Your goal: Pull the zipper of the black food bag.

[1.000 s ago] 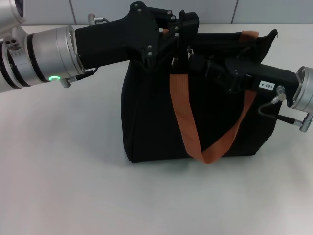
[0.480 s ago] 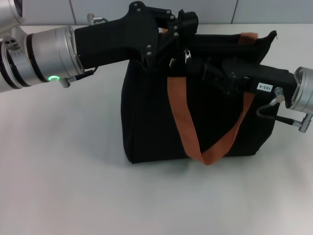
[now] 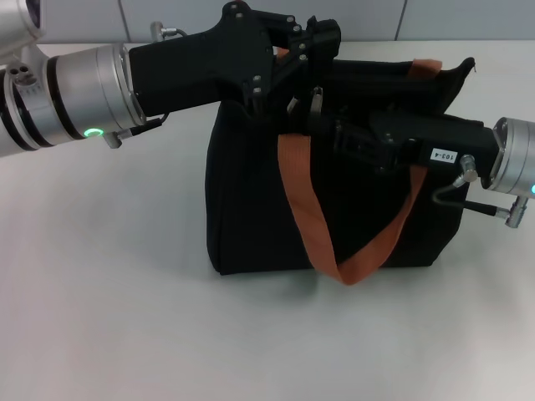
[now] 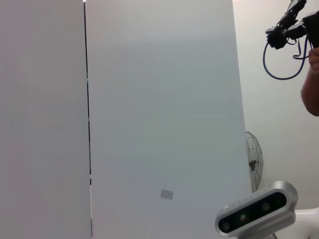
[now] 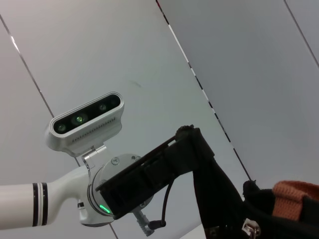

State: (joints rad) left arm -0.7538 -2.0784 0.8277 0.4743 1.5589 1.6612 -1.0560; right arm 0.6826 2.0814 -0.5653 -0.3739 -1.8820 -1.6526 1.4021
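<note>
A white table (image 3: 100,317) holds the bag (image 3: 251,209), a large black boxy tote standing upright near the middle, with an orange-brown strap (image 3: 326,225) hanging in a loop down its front.

Two arms meet at the bag's top edge. The left gripper (image 3: 311,46) reaches in from the left side and sits at the top rim towards the bag's left end, apparently steadying the fabric. Its black fingers blend into the black cloth, but they are clamped on it. The right gripper (image 3: 322,117) reaches in from the right side, level with the top edge. It appears to be opening at the zipper (image 3: 318,98), a small silver tab at its tip.

Judging by the tab's place near the bag's left end, the pull has yet to get going; the track itself cannot be made out.
</note>
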